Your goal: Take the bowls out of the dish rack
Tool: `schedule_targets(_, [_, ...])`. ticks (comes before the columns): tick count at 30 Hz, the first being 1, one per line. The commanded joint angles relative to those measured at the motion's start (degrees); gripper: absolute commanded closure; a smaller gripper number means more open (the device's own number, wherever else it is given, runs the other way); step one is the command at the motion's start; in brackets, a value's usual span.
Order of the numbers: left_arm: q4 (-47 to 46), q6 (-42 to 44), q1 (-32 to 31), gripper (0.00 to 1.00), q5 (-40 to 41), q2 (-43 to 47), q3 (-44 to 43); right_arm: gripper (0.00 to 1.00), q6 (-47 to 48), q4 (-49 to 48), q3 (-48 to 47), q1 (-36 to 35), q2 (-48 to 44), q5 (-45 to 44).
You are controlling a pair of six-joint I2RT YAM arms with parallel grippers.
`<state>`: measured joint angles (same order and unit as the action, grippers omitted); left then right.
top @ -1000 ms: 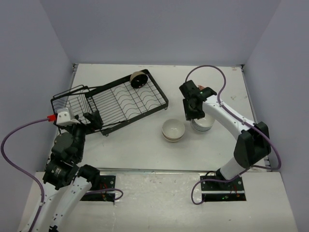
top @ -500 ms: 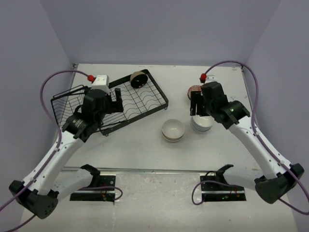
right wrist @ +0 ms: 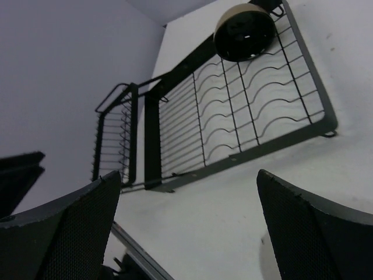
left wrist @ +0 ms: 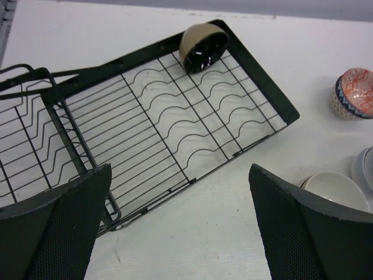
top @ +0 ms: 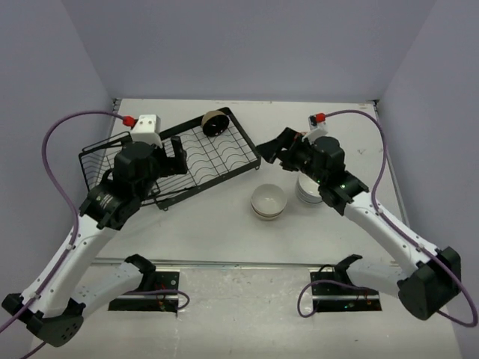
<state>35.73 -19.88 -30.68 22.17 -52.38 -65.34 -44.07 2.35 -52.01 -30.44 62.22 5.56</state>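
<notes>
The left end effector [left wrist: 180, 198] hung wide over the rack [left wrist: 261, 73]. The right end effector [right wrist: 186, 204] gaped empty near its right end. One bowl [left wrist: 203, 46] stood in its far corner.

A white table [top: 224, 232] is occupying the middle of the top view, and its matte surface is showing as the same plain white in both wrist views. Three plain lavender walls are enclosing the table. The back wall [top: 247, 45] is standing along the table's far edge. The left wall [top: 45, 112] and the right wall [top: 441, 90] are rising along the table's sides and are sloping outward toward the near side in the top view. A thin metal strip [top: 247, 262] is running the full width of the table's near edge. A white board [top: 247, 314] is lying just beyond that strip, on the near side of the table. Soft shadows are falling on the table surface.
</notes>
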Motion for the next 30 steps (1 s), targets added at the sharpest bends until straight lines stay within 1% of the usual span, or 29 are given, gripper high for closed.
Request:
schedule_targets(1, [0.14, 2.03, 0.00, 0.00, 4.26, 6.29, -0.32, 0.01, -15.75, -18.78, -3.08, -1.03, 10.94, -1.94])
schedule_targets(2, [-0.39, 2.47, 0.00, 0.00, 5.15, 8.07, 1.25, 0.01, -17.00, -19.48, -4.75, -1.81, 13.61, -3.09])
schedule_targets(3, [-1.26, 2.74, 0.00, 0.00, 6.29, 9.65, 5.01, 0.01, -18.14, -19.49, -6.68, -2.17, 16.33, -4.49])
schedule_targets(4, [-2.93, 3.09, 0.09, 0.00, 8.22, 12.80, 7.22, 0.01, -21.02, -19.23, -10.53, -2.61, 18.97, -5.55])
schedule_targets(5, [-3.81, 3.18, 0.09, 0.00, 9.02, 14.31, 9.42, 0.01, -22.44, -19.14, -12.40, -3.05, 24.22, -7.56])
schedule_targets(6, [-4.86, 3.18, 0.09, 0.00, 9.98, 15.45, 13.79, 0.01, -24.11, -18.96, -14.42, -3.14, 27.14, -7.67])
schedule_targets(7, [-5.83, 2.74, 0.09, 0.00, 11.91, 16.95, 15.66, 0.01, -26.91, -19.13, -18.27, -3.05, 29.95, -7.15])
schedule_targets(8, [-6.02, 2.13, 0.09, 0.00, 12.88, 17.48, 17.16, 0.01, -27.55, -19.40, -20.39, -3.31, 35.20, -6.54])
schedule_targets(9, [-6.28, 1.43, 0.09, 0.00, 13.50, 17.92, 18.48, 0.01, -27.99, -18.88, -22.76, -3.58, 37.78, -6.79])
schedule_targets(10, [-7.06, 0.90, 0.44, 0.00, 13.42, 18.54, 20.41, 0.01, -29.04, -18.18, -27.40, -3.84, 40.24, -7.32])
schedule_targets(12, [-7.42, 1.07, 1.66, 0.00, 12.02, 19.15, 20.69, 0.01, -30.01, -17.47, -31.12, -4.63, 46.81, -10.38])
schedule_targets(13, [-7.34, 1.07, 1.93, 0.00, 11.32, 19.85, 20.43, 0.01, -31.84, -17.55, -33.49, -4.89, 48.60, -11.61])
schedule_targets(16, [-8.65, 1.42, 2.11, 0.00, 10.00, 22.58, 21.83, 0.01, -35.45, -19.48, -35.35, -5.33, 53.88, -16.54])
schedule_targets(19, [-9.01, 1.42, 2.11, 0.00, 9.73, 24.86, 22.71, 0.09, -36.61, -19.05, -38.06, -5.51, 57.66, -20.23])
schedule_targets(21, [-9.18, 1.33, 2.11, 0.00, 9.64, 25.92, 22.89, 0.13, -36.87, -20.97, -40.17, -5.42, 59.76, -20.24])
schedule_targets(23, [-9.27, 1.33, 2.11, 0.00, 9.29, 26.36, 23.15, 0.19, -36.61, -23.52, -42.37, -5.51, 63.63, -18.49])
schedule_targets(24, [-9.36, 1.33, 2.11, 0.00, 9.12, 26.45, 23.24, 0.20, -36.44, -23.18, -45.61, -5.51, 65.04, -17.96])
schedule_targets(25, [-9.44, 1.42, 2.11, 0.00, 8.51, 26.71, 23.42, 0.20, -36.35, -22.74, -47.29, -5.51, 67.83, -17.00])
schedule_targets(27, [-9.45, 1.42, 2.11, 0.00, 8.15, 27.07, 23.59, 0.21, -36.87, -23.00, -50.28, -5.42, 70.22, -16.64])
schedule_targets(30, [-9.80, 1.42, 2.11, 0.00, 7.45, 27.51, 23.86, 0.28, -37.75, -25.46, -53.62, -5.51, 74.71, -15.32])
